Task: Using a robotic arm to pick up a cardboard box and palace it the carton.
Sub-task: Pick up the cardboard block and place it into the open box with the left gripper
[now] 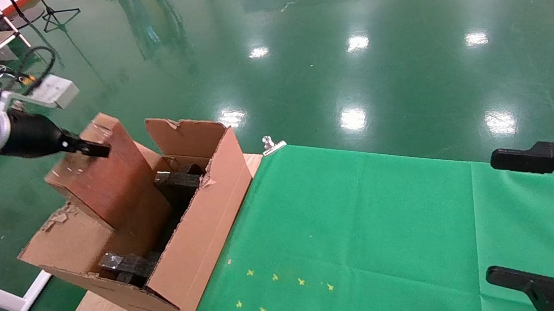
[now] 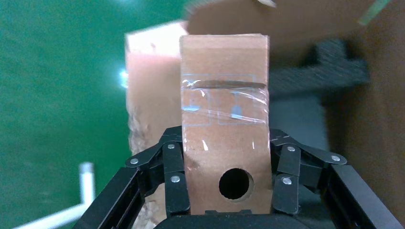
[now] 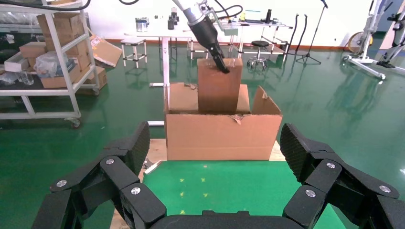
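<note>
Head view: left gripper (image 1: 96, 148), at ten o'clock, pinched the box (image 1: 106, 179) upright, lower end inside the carton (image 1: 203, 233) for placement; right gripper (image 1: 542, 221) spread, idle, four o'clock.

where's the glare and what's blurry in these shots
Head view: ceiling lights glare in bright patches on the glossy floor. Left wrist view: the box in the left gripper is sharp, its tape shining; the carton behind is blurred. Right wrist view: evenly lit, with reflections on the floor.

Bright overhead lamps glare off the glossy green floor (image 1: 398, 37).
</note>
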